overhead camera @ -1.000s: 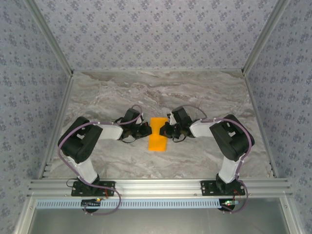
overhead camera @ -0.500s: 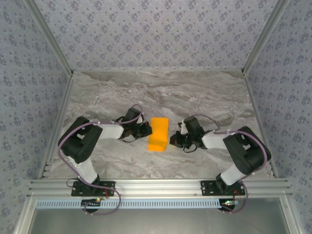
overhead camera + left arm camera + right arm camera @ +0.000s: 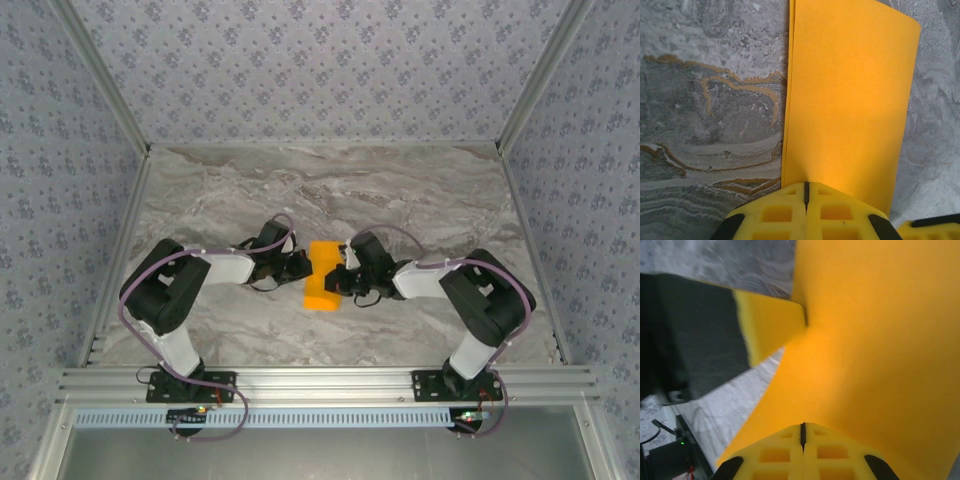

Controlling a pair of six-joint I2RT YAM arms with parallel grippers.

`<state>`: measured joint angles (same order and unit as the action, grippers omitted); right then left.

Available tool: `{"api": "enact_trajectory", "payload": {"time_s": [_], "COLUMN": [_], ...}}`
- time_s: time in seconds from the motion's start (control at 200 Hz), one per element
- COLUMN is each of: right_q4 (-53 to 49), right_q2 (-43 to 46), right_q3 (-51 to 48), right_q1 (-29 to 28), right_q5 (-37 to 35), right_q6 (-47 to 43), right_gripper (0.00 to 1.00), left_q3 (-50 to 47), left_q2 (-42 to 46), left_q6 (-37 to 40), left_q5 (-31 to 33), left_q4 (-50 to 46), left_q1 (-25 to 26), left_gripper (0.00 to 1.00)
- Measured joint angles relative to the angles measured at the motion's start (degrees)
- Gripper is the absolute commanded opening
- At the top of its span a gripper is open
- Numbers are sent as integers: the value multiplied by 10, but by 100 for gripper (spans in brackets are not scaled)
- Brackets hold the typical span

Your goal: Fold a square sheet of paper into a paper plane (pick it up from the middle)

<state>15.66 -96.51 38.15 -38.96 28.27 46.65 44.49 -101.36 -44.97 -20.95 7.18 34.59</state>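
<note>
Left tool point(image 3: 304, 268), fingers pressed together on the left edge of the orange sheet of paper point(image 3: 322, 296), and right tool point(image 3: 339, 280), likewise closed on its right edge, facing each other over the middle of the marble tabletop point(image 3: 420, 190). Sheet folded to a narrow rectangle, long side running away from the arm bases, caught between the two tools, flat on the stone at the left tool's side and bowed upward toward the right one. From the right wrist, one yellow fingertip point(image 3: 771, 330) of the left tool on the sheet's far edge.
</note>
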Motion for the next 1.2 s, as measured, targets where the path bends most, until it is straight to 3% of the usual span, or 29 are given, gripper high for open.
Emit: {"api": "enact_trajectory", "payload": {"time_s": [0.235,0.5,0.68,0.824,0.969,1.199], "right_q4": [53,99,37,-71,-96,-77], "right_q2": [-1,67,120,158,154,45], "right_q3": [-45,-141,-160,-116,-34,58], "right_q1": [-3,-10,-14,-14,1,67], "right_q5": [0,-6,-4,-11,-26,-41], "right_q6": [5,5,-4,-26,-41,-46], "right_gripper": [0,0,0,0,0,0], "left_q3": [-1,-5,-10,-5,12,40], "left_q2": [1,7,18,23,24,23], "left_q6": [0,0,2,11,39,131], "left_q5": [0,11,33,46,57,73], "left_q4": [1,3,-5,-19,-46,-94], "left_q1": [0,4,4,4,2,-9], "left_gripper": [0,0,0,0,0,0]}}
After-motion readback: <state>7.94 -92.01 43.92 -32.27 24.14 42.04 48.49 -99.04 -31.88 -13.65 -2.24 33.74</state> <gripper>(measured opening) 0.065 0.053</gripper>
